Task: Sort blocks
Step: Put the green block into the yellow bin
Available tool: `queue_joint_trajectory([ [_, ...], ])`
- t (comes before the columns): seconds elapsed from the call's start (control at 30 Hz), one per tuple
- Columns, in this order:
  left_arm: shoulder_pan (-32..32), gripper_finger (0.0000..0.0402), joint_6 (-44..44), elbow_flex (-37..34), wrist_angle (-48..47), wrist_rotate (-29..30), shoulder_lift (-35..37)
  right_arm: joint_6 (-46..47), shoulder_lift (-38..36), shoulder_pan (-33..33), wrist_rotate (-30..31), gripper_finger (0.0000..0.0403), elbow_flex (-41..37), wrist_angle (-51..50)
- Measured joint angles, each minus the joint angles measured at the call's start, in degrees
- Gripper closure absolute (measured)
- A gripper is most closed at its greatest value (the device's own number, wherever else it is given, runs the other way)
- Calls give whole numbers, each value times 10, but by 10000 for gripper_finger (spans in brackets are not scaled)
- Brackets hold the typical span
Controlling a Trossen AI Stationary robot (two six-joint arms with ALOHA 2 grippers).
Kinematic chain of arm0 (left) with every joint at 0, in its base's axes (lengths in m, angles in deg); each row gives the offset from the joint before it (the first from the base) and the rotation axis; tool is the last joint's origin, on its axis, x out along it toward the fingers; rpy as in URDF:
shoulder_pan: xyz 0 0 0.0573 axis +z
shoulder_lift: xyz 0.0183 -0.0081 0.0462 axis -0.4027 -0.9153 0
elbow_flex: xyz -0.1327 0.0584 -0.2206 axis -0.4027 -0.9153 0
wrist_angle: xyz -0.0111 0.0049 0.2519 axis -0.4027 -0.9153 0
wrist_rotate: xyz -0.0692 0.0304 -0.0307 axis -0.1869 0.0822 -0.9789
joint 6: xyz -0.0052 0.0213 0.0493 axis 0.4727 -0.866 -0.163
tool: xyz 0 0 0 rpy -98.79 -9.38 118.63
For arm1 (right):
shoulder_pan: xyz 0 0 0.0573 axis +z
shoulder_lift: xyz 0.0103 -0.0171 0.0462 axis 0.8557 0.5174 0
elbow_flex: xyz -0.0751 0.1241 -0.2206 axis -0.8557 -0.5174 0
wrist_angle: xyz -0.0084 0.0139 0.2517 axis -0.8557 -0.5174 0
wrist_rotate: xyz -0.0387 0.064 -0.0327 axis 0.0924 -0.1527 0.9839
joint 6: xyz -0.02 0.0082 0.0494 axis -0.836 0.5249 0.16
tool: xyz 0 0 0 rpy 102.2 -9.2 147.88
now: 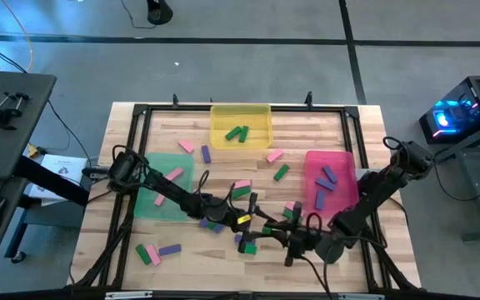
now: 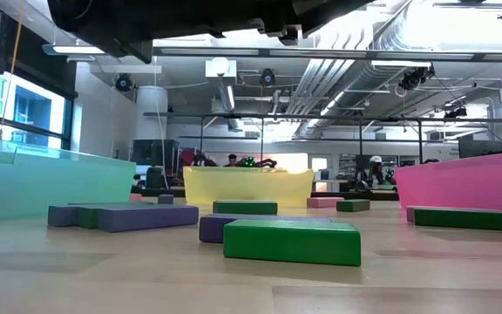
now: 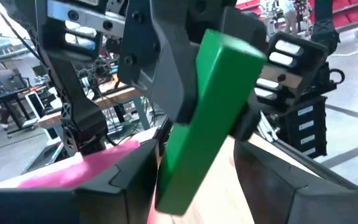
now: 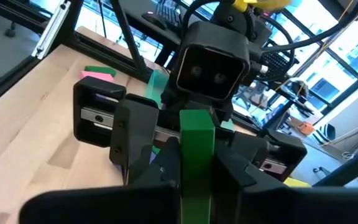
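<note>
1. High view: both arms reach to the near side of the table (image 1: 348,133), a little right of the middle. The left gripper (image 1: 268,228) and the right gripper (image 1: 307,242) meet there tip to tip. What they share is too small for me to make out here. Loose blocks (image 1: 280,172) lie scattered between the green tray (image 1: 152,208) on the left, the yellow tray (image 1: 261,112) at the far side and the pink tray (image 1: 344,196) on the right
2. Low view: I see only a loose green block (image 2: 292,242) lying flat nearby with purple ones behind it. Neither gripper's tips show here
3. Left wrist view: the green block (image 3: 207,118) stands tilted in the air, pinched by the right gripper's dark fingers at its upper part. My left fingers (image 3: 328,199) sit either side of its lower end, spread, with bare wood showing on one side, so I judge the left hand has no grip
4. Right wrist view: the right gripper is closed on the block's broad faces, with the block standing straight up between its fingers
5. Handling: I judge it light, rigid and smooth. It could twist if pinched near one end, so I'd grip the flat long faces near the middle
</note>
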Motion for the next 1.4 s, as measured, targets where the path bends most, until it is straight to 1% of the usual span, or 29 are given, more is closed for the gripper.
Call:
queue_joint_trajectory([
  [0.13,0,244,12,0,1,3,0,10,0,0,-3,375,0,0],
  [0.27,1,299,30,0,2,6,0,12,0,0,-11,375,0,0],
  [0.43,-3,363,17,0,-1,8,0,32,0,0,-10,362,0,4],
  [0.5,-6,364,24,0,-5,11,0,46,0,0,-18,350,0,3],
  [0.6,-11,368,40,0,-23,40,0,72,0,0,-9,325,0,-3],
  [0.7,-13,369,62,0,-61,70,0,62,-12,8,26,287,8,-3],
  [0.83,-14,369,101,-1,-101,111,0,5,-45,30,87,240,26,3],
  [0.9,-13,369,136,-1,-130,146,2,-20,-63,50,119,225,30,1],
  [0.93,-11,369,162,-1,-149,169,5,-28,-75,61,135,221,31,0],
  [1.0,1,369,212,0,-220,216,24,-30,-96,84,165,217,32,0],
  [1.07,19,369,261,11,-323,253,53,-13,-112,108,186,216,33,-17],
  [1.13,43,368,305,27,-441,271,86,18,-122,127,194,216,33,-45],
  [1.2,71,367,327,46,-536,275,115,61,-130,143,196,216,33,-79],
  [1.27,104,367,323,63,-609,275,139,98,-130,154,196,215,33,-117],
  [1.33,144,368,306,82,-657,273,160,140,-129,161,196,215,32,-164],
  [1.4,191,368,295,104,-704,253,171,183,-129,163,198,215,32,-208],
])
